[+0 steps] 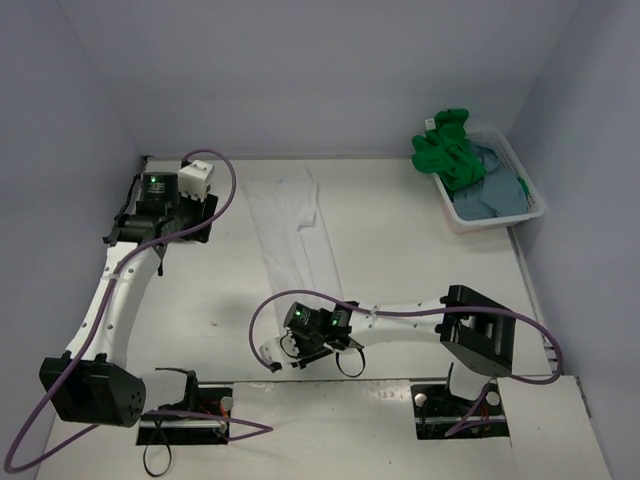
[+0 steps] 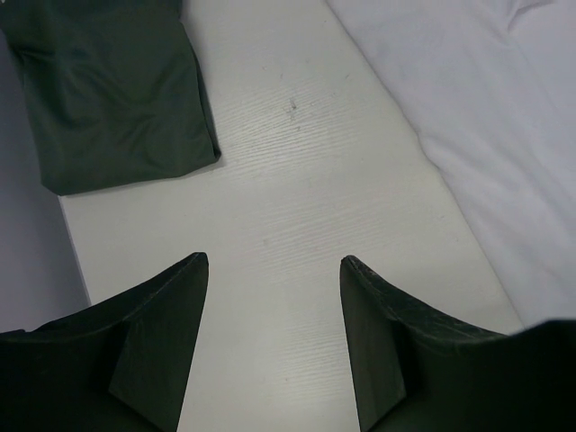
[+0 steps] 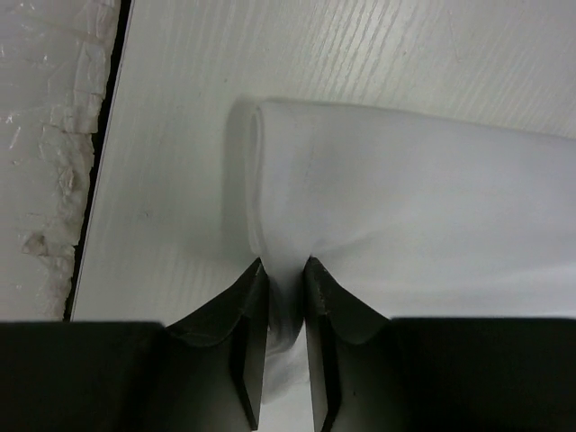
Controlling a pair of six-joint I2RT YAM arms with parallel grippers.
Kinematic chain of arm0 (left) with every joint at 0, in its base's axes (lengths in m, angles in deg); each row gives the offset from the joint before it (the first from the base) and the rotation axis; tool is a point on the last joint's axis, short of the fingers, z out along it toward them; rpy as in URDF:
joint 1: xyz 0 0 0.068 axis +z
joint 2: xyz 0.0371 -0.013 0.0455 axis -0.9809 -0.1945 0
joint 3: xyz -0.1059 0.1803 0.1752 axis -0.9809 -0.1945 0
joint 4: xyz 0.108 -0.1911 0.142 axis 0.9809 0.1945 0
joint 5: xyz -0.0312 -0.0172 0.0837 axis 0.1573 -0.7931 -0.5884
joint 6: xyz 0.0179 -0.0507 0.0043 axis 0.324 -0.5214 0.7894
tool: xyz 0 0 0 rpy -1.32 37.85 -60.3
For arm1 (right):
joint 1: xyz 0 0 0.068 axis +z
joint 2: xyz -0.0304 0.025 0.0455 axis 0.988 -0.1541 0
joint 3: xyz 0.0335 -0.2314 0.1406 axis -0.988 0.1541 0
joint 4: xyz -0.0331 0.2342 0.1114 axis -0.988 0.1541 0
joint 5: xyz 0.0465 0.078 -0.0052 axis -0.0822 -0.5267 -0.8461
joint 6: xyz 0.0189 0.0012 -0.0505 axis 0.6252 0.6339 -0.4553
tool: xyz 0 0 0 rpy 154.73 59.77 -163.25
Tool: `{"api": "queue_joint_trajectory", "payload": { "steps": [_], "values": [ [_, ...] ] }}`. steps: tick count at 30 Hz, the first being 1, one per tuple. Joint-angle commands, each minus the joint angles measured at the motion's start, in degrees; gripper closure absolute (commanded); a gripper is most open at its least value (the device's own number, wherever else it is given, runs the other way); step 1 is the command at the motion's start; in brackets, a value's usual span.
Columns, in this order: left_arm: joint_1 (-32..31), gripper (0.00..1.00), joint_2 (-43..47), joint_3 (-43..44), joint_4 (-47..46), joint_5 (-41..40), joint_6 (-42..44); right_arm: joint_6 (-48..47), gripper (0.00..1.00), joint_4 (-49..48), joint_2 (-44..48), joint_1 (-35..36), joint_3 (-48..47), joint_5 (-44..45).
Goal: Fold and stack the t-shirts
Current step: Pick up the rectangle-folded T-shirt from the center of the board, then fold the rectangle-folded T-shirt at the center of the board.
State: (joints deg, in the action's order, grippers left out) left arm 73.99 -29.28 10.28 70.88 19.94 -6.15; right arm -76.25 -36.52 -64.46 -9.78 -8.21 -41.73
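Note:
A white t-shirt (image 1: 295, 235) lies as a long folded strip down the middle of the table. My right gripper (image 3: 283, 270) is shut on the side edge of the white t-shirt (image 3: 405, 207) at its rolled near end, and cloth bunches between the fingers. In the top view the right gripper (image 1: 288, 347) sits low by the table's front edge. My left gripper (image 2: 274, 261) hangs open over bare table. A folded dark green t-shirt (image 2: 117, 90) lies ahead of it on the left, and the white t-shirt (image 2: 486, 117) on the right. The green t-shirt (image 1: 447, 150) and the blue-grey t-shirt (image 1: 492, 190) are in the basket.
The white slotted basket (image 1: 520, 165) stands at the back right by the wall. My left arm (image 1: 110, 300) stretches along the left wall to the far left corner. The table's front edge (image 3: 99, 180) runs just beside the right gripper.

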Motion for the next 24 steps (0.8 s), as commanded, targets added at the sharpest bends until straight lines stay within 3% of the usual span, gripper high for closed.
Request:
{"api": "queue_joint_trajectory", "payload": {
  "steps": [1,4,14,20,24],
  "values": [
    [0.40,0.45,1.94,0.24,-2.36,1.43,-0.98,0.81,0.83,5.22,-2.50,0.37,2.13,-1.56],
    [0.67,0.45,1.94,0.06,-2.36,1.61,-0.89,0.98,1.00,6.27,-0.57,0.37,1.95,-1.82],
    [1.02,0.45,1.77,0.24,-2.01,2.40,-0.98,0.02,1.00,15.23,12.25,0.37,-5.16,-4.29],
    [1.54,0.45,2.03,-0.11,-2.01,2.84,-1.15,-2.44,1.00,15.59,12.97,0.10,-8.59,-2.70],
    [1.72,0.45,1.94,-0.11,-1.83,3.54,-1.42,-3.67,1.00,15.41,11.04,-4.45,-11.48,-6.39]
  ]
}}
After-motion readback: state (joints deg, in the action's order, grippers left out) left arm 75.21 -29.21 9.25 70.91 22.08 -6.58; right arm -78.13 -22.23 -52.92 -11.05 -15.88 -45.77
